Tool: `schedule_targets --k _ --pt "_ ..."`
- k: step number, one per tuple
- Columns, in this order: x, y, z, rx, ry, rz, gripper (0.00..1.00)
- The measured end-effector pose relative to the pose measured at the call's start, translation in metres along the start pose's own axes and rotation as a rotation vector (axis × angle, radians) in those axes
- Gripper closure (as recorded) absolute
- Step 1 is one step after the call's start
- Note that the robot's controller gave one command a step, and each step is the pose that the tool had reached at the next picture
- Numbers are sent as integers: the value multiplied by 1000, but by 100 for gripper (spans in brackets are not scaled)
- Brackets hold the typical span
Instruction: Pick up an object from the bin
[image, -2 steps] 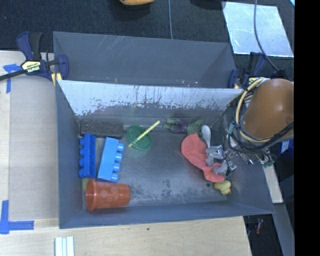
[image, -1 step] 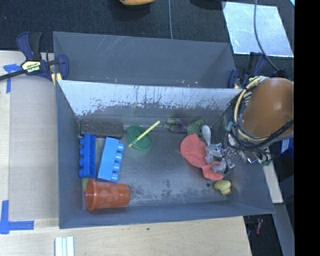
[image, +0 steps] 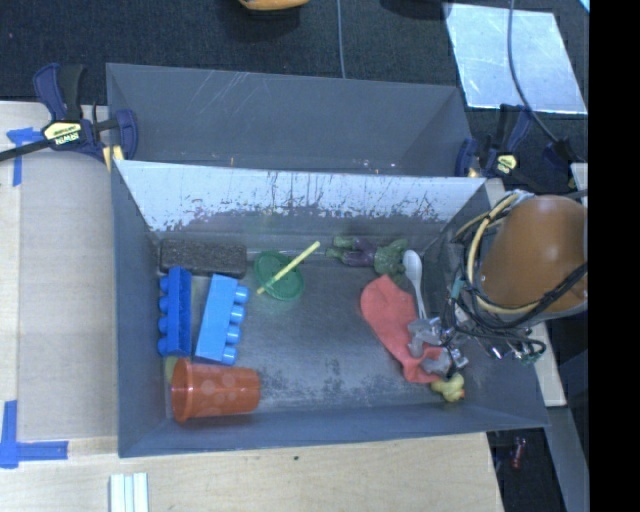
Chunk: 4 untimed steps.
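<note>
Orange wrist cover (image: 535, 250) at 3 o'clock; gripper (image: 435, 345) low on red cloth (image: 385, 310), bin (image: 135, 300) 4 o'clock, open/shut can't tell; nothing lifted yet, grasp+lift prob. left.

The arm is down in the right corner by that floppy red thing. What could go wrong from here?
The gripper sits low at one end of the red floppy piece, close to the bin's right wall, so it might scrape that wall. The white spoon lies along the red piece and could get dragged with it. A small yellow thing lies beside the gripper and might be nudged or caught instead.
</note>
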<state>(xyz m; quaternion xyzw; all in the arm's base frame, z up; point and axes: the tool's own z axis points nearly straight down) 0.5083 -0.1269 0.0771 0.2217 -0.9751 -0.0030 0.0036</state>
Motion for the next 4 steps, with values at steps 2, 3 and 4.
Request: schedule_targets --k 2,3,4 --pt "-4 -26 5 1 -9 189 100" --pt "-9 -31 6 0 -5 247 100" --pt "-9 -33 -51 4 -13 236 100"
